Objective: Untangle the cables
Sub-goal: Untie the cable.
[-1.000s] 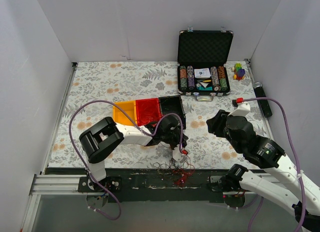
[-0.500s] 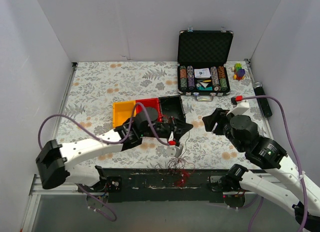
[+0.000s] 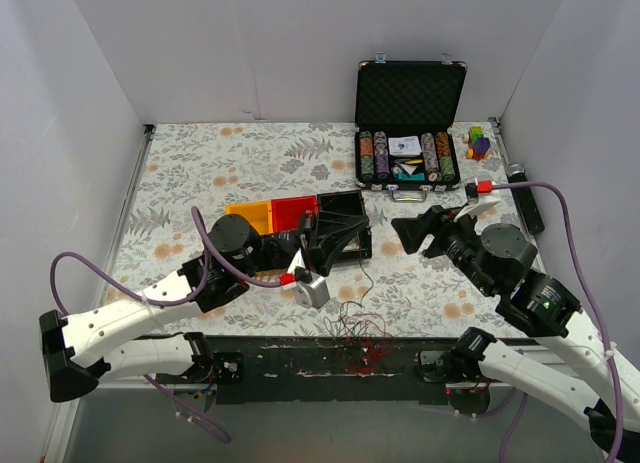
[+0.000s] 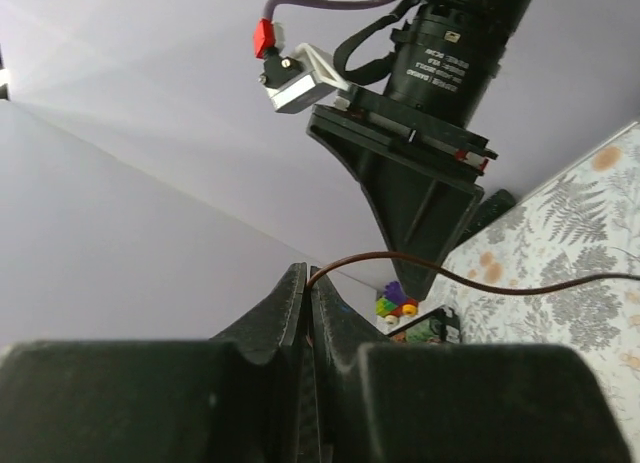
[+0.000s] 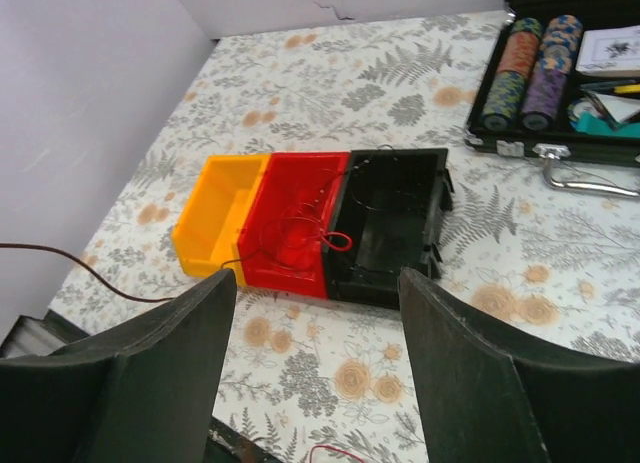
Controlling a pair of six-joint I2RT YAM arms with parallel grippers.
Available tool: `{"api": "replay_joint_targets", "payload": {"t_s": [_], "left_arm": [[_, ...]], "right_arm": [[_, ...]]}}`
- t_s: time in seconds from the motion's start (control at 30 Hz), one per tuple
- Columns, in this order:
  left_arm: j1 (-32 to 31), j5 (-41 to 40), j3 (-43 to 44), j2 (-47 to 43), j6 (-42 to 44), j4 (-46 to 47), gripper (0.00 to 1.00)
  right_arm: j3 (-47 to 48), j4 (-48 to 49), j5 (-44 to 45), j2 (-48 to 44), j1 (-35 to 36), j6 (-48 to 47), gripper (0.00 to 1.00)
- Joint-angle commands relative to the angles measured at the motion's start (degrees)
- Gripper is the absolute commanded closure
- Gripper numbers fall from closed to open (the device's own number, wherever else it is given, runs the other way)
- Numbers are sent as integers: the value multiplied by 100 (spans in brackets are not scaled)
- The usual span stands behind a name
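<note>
The cables (image 3: 356, 333) lie as a small tangle of dark red and black strands at the table's near edge. One dark red cable (image 4: 480, 279) rises from the tangle to my left gripper (image 3: 352, 241), which is shut on it. In the left wrist view the fingertips (image 4: 298, 288) press together with the strand leaving them to the right. My right gripper (image 3: 415, 233) hangs open to the right of the left one, holding nothing. In the right wrist view its fingers (image 5: 150, 373) stand wide apart over the flowered cloth. A red wire (image 5: 300, 233) lies coiled in the red bin (image 5: 262, 266).
A yellow bin (image 3: 250, 215), the red bin (image 3: 297, 211) and a black bin (image 3: 365, 245) stand in a row mid-table. An open poker chip case (image 3: 408, 93) sits at the back right, with a coloured toy (image 3: 479, 143) and a black cylinder (image 3: 528, 208) beside it.
My left gripper closed on a dark red strand at the tangle and drew it up and away from the near edge. The right gripper opened wider and shifted slightly left.
</note>
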Motion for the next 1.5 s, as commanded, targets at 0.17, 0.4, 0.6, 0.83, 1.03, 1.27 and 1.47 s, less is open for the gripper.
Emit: {"api": "replay_joint_targets", "payload": {"t_s": [0.17, 0.4, 0.6, 0.83, 1.03, 1.27, 1.47], "left_arm": [[-10, -919, 144, 38, 154, 967, 96], [-10, -1131, 785, 530, 645, 1822, 96], [-10, -1087, 1198, 680, 883, 1708, 96], [8, -2395, 2121, 908, -91, 1348, 100], [69, -3063, 2394, 952, -321, 1120, 100], [166, -4031, 3543, 1558, -259, 1418, 100], [184, -3996, 4915, 1972, -233, 1093, 99]], "right_arm": [[-188, 1354, -1098, -169, -12, -243, 25], [-267, 2030, -1775, -266, -12, -366, 24], [-144, 2400, -2074, -161, -12, -367, 23], [-302, 2436, -2424, -117, -12, -279, 23], [-811, 2594, -2434, -441, -4, -86, 24], [-1233, 2189, -2707, -311, -12, 11, 24], [-1647, 2883, -3233, 120, -4, 248, 23]]}}
